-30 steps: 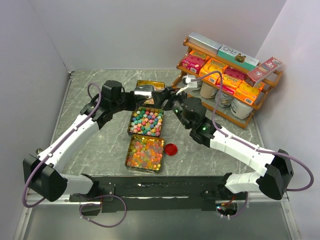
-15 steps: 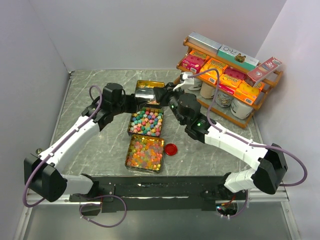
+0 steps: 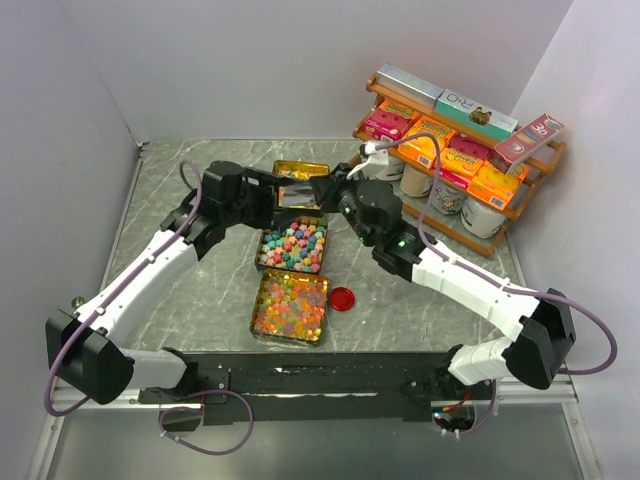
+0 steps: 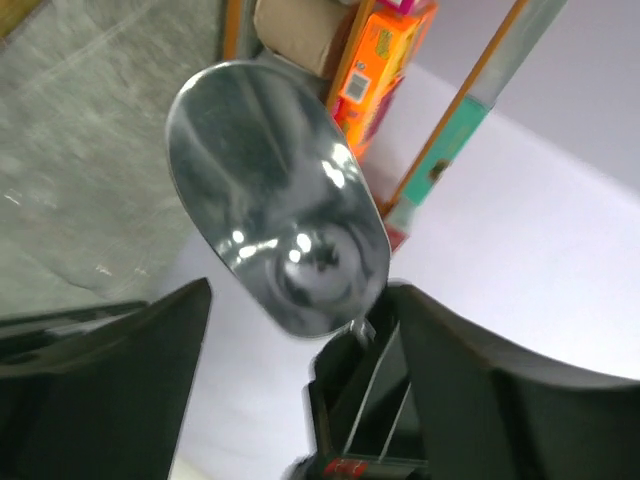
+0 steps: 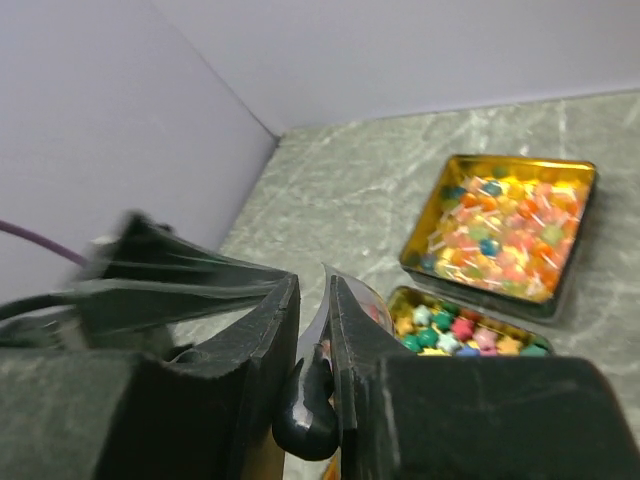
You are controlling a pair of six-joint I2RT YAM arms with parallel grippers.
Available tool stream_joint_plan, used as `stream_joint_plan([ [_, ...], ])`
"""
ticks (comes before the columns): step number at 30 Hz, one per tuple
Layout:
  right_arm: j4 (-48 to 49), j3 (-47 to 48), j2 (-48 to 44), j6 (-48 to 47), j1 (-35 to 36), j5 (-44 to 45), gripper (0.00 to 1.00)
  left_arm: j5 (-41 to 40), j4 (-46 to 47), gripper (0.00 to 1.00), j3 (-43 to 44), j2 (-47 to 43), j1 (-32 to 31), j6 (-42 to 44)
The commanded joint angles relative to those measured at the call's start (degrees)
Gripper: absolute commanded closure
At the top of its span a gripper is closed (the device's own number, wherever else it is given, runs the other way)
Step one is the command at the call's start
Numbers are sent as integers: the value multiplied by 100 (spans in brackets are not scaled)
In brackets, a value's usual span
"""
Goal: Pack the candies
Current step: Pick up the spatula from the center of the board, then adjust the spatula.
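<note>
Left fingers (image 4: 120, 380) open around the scoop (image 4: 275, 230), its bowl empty. Right fingers (image 5: 240, 340) pinch the scoop's handle. The candies (image 3: 293, 245) lie in tins (image 3: 262, 262) on the counter (image 3: 200, 290). Advice: dig shallow, lift level, hold the scoop steady.

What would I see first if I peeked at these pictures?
The candies grab you first: three gold tins in the middle of the table, heaped with bright stars and glossy gummies. Above them a shiny scoop hangs in the air, its handle in the right gripper. A shelf of orange and pink boxes stands at the far right.
</note>
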Motion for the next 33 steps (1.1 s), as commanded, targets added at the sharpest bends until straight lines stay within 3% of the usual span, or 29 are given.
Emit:
stream_joint_plan([
  [1,-399,109,-443,341,-485,-394,100,245,-339,14,218,-203,161,1692],
  [6,-540,-435,-970,255,-978,-1560,100,211,-629,10,-423,-660,320,3255],
  [15,83,-1868,-1437,-458,-1075,-3628,100,-502,-1455,20,-925,-846,338,5481],
  [21,910,-2546,-1165,-598,-952,-4227,100,-862,-1738,26,-1232,-538,346,5799],
  [27,691,-2441,-1006,-801,-847,-4324,100,-371,-1360,25,-1443,-634,338,5931],
  [33,445,-2441,-980,-1012,-838,-4140,100,-406,-1386,27,-1821,-608,338,5922],
])
